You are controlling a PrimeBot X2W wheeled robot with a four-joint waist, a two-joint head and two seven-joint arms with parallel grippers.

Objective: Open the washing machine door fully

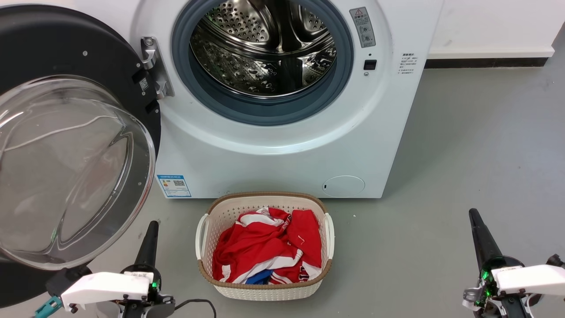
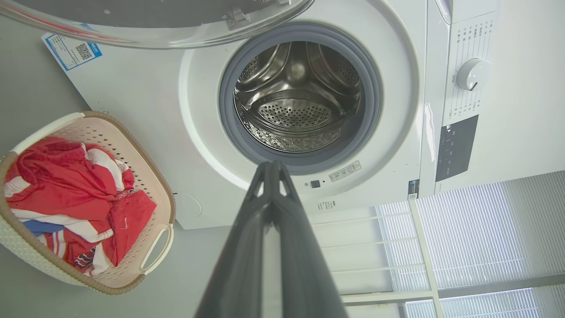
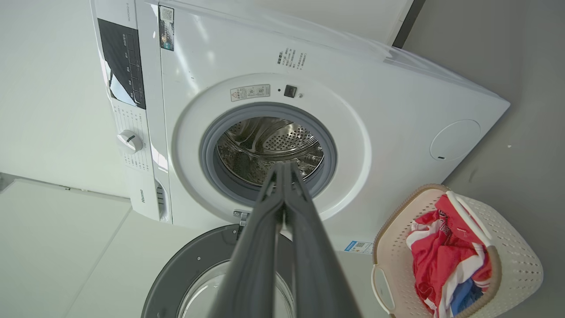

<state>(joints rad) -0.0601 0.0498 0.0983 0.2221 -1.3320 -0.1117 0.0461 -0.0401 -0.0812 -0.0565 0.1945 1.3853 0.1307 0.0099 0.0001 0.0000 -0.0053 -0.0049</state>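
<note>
Nearest, left hand point(image 1: 152, 230) and right hand point(image 1: 476, 221): pinched together, empty. Likely heavy, rigid washing machine door point(image 1: 75, 168): push black rim point(image 1: 66, 44).

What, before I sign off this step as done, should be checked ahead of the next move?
1. Door swung wide off the machine: ok.
2. Door at its hinge stop: cannot tell.
3. Left gripper shut, empty, off the door: ok.
4. Right gripper shut, empty: ok.
5. Basket apart from the door: ok.
6. Drum with nothing in it: ok.
</note>
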